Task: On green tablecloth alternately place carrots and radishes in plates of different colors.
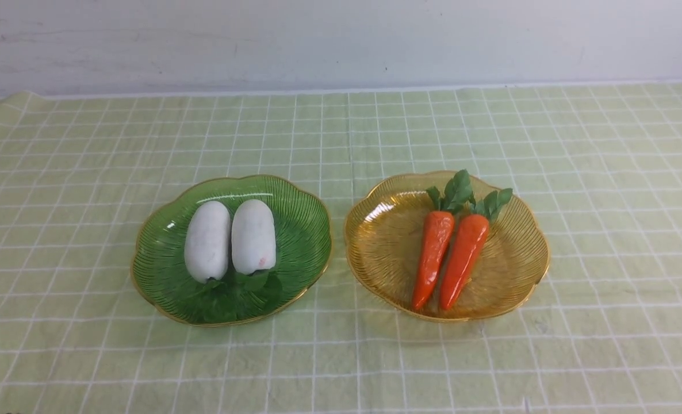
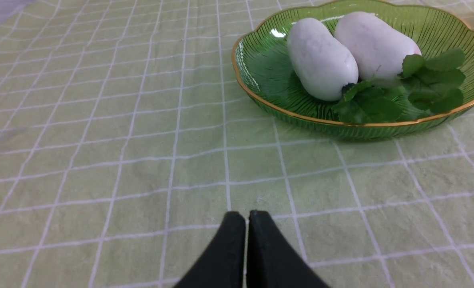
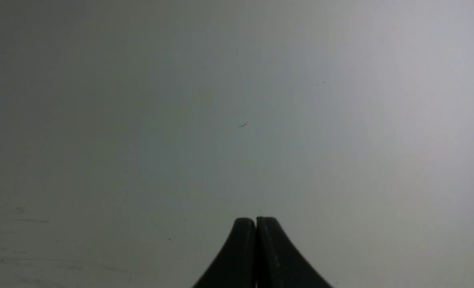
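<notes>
The left pincer [image 2: 247, 218] is keeping its tips together over the green tablecloth [image 1: 341, 368], holding nothing. Beyond it, and off to its right, the green plate [image 1: 295, 230] is sitting on the cloth, its gold rim catching the light. Inside that plate two white radishes are lying side by side: the left radish [image 1: 207, 241] is leaning slightly, and the right radish [image 1: 253, 236] is showing a small pink mark near its leafy end. Their dark leaves [image 2: 369, 104] are pointing back toward the robot's side and spreading over the ribbed glass.

Farther to the left pincer's right, the amber plate [image 1: 375, 247] is resting just beside the green one, a strip of cloth showing between them. Two glossy carrots are lying across its middle, the left carrot [image 1: 433, 253] and the right carrot [image 1: 464, 259], tips slanting toward the robot's side and leafy tops [image 1: 459, 190] pointing away, toward the wall.

The right pincer [image 3: 255, 220] is also holding its tips together, gripping nothing, and is facing the pale, faintly scuffed wall [image 3: 261, 120].
</notes>
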`<action>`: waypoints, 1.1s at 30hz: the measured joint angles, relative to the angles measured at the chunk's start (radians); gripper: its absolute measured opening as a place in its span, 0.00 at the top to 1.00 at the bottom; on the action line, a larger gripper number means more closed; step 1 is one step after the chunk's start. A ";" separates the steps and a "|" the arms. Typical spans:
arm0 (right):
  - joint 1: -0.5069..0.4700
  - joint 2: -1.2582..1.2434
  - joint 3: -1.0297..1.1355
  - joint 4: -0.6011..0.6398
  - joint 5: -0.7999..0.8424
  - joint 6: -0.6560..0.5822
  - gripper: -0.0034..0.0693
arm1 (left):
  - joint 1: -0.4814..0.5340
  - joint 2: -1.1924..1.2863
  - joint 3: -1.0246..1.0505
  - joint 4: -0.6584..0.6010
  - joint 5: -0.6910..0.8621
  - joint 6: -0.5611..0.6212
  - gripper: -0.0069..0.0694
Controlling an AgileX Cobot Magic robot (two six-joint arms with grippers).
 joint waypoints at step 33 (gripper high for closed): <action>-0.191 -0.001 0.228 -0.149 0.353 -0.053 0.97 | 0.000 0.000 0.000 0.000 0.001 -0.003 0.92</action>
